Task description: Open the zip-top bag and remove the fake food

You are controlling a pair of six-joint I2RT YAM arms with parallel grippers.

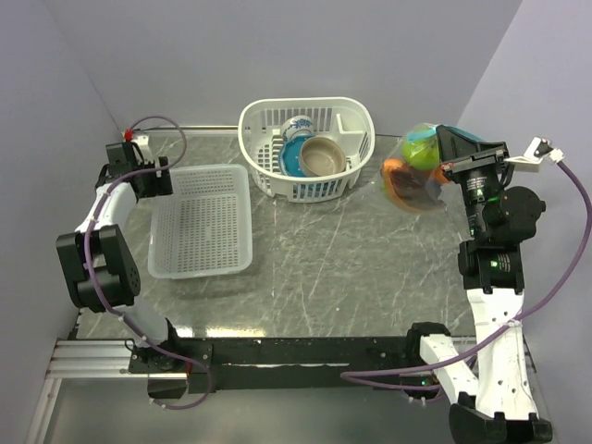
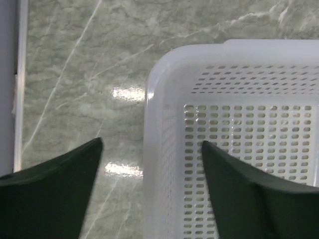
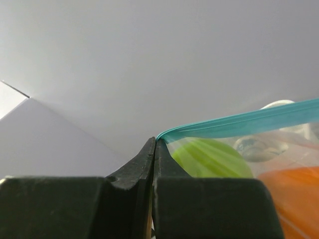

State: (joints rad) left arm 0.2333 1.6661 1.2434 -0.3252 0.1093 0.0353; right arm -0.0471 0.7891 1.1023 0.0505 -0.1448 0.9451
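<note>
The right end effector [image 3: 155, 143] pinches the zip-top bag [image 3: 249, 121].

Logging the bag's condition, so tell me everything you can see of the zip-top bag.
The bag is a clear, crinkly plastic pouch with a teal zip strip along one edge, apparently closed. A green fruit and orange pieces show through it. It is at the far right of the table, beside the basket. The right gripper is shut on the strip partway along. Whether its bottom rests on the table is unclear.
</note>
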